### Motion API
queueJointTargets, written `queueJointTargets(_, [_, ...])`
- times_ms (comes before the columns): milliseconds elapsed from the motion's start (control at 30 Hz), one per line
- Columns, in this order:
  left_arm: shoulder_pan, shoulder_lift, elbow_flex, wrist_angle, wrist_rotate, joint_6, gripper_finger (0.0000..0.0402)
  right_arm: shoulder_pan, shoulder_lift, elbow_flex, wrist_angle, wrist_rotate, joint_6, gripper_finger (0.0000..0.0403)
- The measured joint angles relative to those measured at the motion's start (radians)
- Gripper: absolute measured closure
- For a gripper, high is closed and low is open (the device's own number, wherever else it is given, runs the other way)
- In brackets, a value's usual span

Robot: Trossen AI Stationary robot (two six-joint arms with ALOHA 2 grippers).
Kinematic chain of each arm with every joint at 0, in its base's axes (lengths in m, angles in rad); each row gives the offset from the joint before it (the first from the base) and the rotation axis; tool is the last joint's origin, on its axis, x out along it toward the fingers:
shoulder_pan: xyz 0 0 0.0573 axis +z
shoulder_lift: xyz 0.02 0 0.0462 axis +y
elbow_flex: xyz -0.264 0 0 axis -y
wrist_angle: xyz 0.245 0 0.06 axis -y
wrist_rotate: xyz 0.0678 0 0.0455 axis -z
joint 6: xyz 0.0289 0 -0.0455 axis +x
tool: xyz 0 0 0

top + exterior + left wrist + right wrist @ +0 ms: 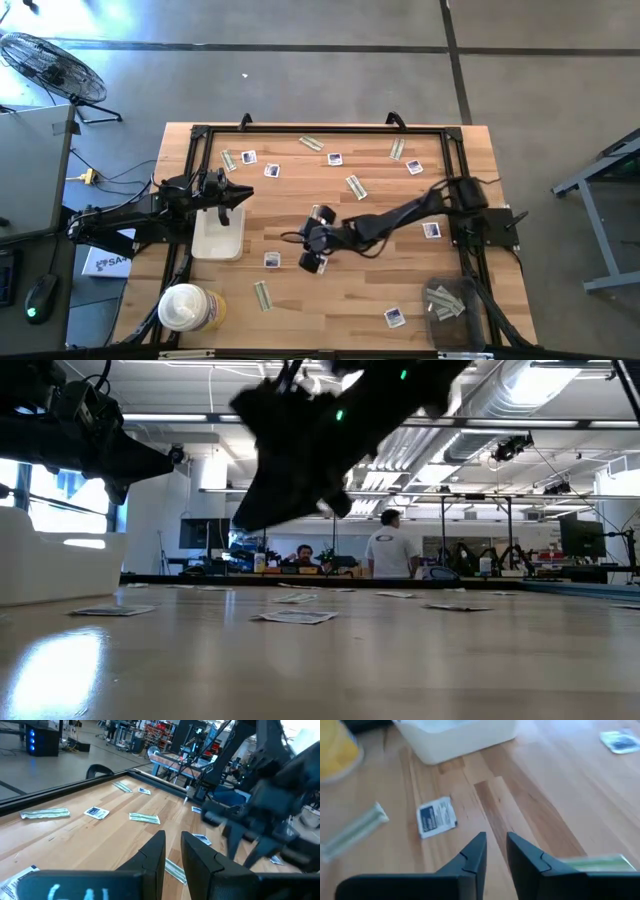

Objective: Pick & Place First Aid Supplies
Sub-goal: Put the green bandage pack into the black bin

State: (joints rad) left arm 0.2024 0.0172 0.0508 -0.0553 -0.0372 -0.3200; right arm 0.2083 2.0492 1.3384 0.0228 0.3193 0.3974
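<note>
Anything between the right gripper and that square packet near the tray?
No. In the right wrist view, only bare wood separates the right gripper from the square packet.

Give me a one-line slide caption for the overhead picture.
Right gripper hovers mid-table among scattered packets; left gripper waits above the white tray.

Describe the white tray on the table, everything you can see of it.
The white rectangular tray looks like smooth plastic, with rounded corners and raised walls. It sits flat on the wooden table's left half, long side running front to back. The left gripper hangs over its far end; it is not touching the tray. In the right wrist view its wall stands near a square white packet with dark print, apart from it. It looks empty.
</note>
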Motion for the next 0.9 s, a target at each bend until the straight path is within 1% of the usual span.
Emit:
queueJointTargets(100, [0.0, 0.0, 0.0, 0.0, 0.0, 0.0, 0.0341, -0.022, 0.067, 0.0, 0.052, -0.023, -0.049, 0.0314])
queueJointTargets(200, [0.0, 0.0, 0.0, 0.0, 0.0, 0.0, 0.0341, -0.041, 0.095, -0.001, 0.001, -0.003, -0.051, 0.0308])
queueJointTargets(300, [0.0, 0.0, 0.0, 0.0, 0.0, 0.0, 0.0341, -0.055, 0.096, -0.001, -0.041, 0.017, -0.063, 0.0307])
queueJointTargets(467, [0.0, 0.0, 0.0, 0.0, 0.0, 0.0, 0.0341, -0.071, 0.088, 0.0, -0.114, 0.001, -0.061, 0.0315])
queueJointTargets(567, [0.0, 0.0, 0.0, 0.0, 0.0, 0.0, 0.0341, -0.071, 0.087, 0.001, -0.173, 0.009, -0.035, 0.0319])
queueJointTargets(900, [0.0, 0.0, 0.0, 0.0, 0.0, 0.0, 0.0341, -0.072, 0.086, 0.001, -0.194, 0.01, -0.01, 0.032])
